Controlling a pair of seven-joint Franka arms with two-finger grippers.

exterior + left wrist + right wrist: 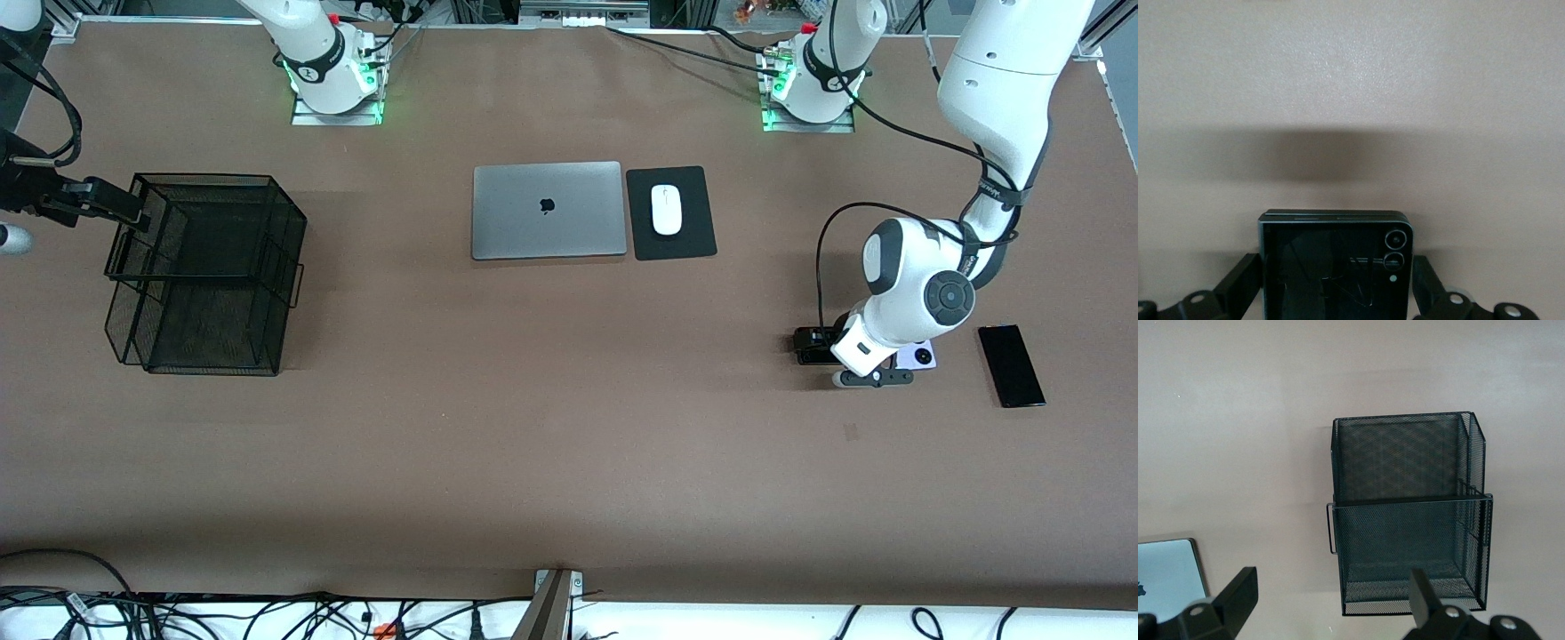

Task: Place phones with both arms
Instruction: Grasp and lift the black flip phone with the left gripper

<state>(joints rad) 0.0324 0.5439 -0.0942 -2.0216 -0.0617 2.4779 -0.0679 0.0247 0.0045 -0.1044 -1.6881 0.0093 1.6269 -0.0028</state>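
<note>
Brown matting covered the worktop (551, 427), with a closed grey laptop (547, 210) and a white mouse (666, 209) on a black mouse pad (670, 213) between the two arm bases. Toward the left arm's end lay the three phones in a row: the black flip phone (811, 344), the lavender phone (917, 356) mostly hidden under the arm's wrist, and the long black slab phone (1011, 365). The left end effector (1336, 280) was low at the worktop, its fingers (1238, 283) spread wide on either side of the black flip phone (1335, 265) with almost no gap showing at either side. The right end effector (1331, 600) hung wide open and empty over the worktop beside a black mesh basket (206, 271) at the right arm's end.
</note>
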